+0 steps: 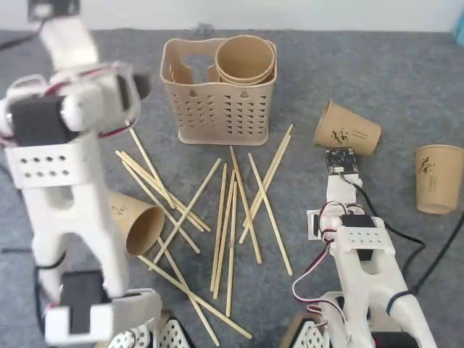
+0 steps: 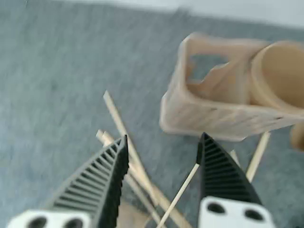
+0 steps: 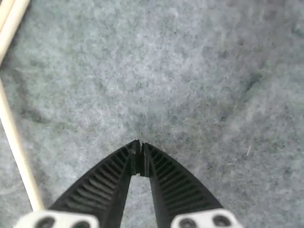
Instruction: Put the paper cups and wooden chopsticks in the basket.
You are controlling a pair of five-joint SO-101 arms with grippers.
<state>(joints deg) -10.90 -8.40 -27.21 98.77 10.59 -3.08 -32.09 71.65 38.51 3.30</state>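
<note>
The left gripper, wide and empty, may scatter the crossed pale wooden chopsticks on closing. The right gripper sits pinched together, empty.

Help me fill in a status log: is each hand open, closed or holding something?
Left hand: open, empty, above the chopsticks.
Right hand: closed, holding nothing.

A beige basket patterned with rows of slots, tan cups bearing dark markings and pale wooden chopsticks stand out against a mottled grey table, alongside white arms with black, ridged fingers.
</note>
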